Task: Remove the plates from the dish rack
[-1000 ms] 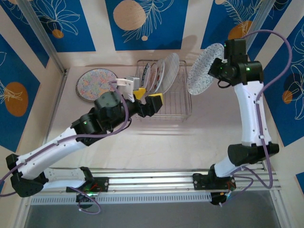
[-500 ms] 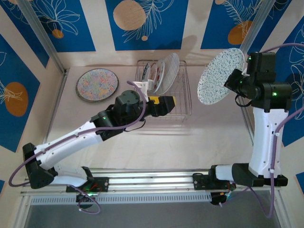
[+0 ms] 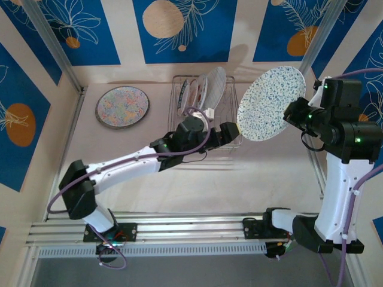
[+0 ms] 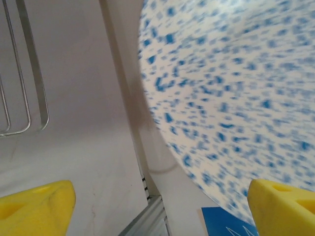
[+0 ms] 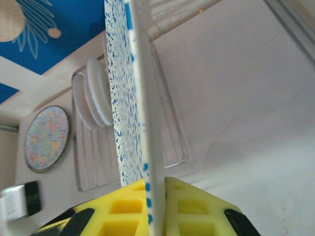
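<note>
Right gripper [image 5: 147,196] clamps the speckled plate [image 3: 270,103] by its rim, airborne on edge beside the rack [image 3: 232,101], left gripper [image 4: 160,204] spread open near it; plate judged stiff, slippery, breakable, best held at the rim.

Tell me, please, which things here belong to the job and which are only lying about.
Job: blue-speckled plate, clamped in the right gripper; racked plates; dish rack; squiggle plate, flat on the table; left gripper, open.
Not the job: blue wall panels; front rail.
</note>
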Tool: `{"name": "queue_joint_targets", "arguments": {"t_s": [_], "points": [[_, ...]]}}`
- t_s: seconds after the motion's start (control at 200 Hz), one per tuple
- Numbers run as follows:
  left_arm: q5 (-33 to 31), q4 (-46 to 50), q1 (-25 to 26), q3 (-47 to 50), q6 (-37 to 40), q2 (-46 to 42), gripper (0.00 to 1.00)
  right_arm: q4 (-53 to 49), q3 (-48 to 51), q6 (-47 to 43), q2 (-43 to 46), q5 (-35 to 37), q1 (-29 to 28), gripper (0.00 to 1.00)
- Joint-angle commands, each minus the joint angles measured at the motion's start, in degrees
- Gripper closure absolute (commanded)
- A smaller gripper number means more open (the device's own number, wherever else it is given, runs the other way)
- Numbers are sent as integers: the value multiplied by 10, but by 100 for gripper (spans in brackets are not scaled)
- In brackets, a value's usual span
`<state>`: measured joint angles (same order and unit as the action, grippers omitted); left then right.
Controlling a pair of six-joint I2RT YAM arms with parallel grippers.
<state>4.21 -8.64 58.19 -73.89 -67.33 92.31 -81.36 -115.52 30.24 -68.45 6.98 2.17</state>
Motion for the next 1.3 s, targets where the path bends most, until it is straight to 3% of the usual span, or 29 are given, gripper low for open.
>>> {"name": "queue_joint_targets", "arguments": {"t_s": [0.0, 0.285, 0.505, 0.835, 1.295], "points": [[32, -60, -11, -25, -43, 21, 11, 36, 30, 19, 23, -64, 5, 100], [56, -193, -34, 22, -99, 52, 22, 92, 138, 39, 67, -150, 31, 100], [70, -221, -41, 55, -126, 50, 37, 126, 186, 38, 77, -216, 55, 100], [63, -255, -56, 99, -142, 12, 64, 170, 265, 81, 98, -260, 61, 100], [77, -278, -69, 143, -161, -32, 88, 204, 353, 121, 108, -297, 57, 100]]}}
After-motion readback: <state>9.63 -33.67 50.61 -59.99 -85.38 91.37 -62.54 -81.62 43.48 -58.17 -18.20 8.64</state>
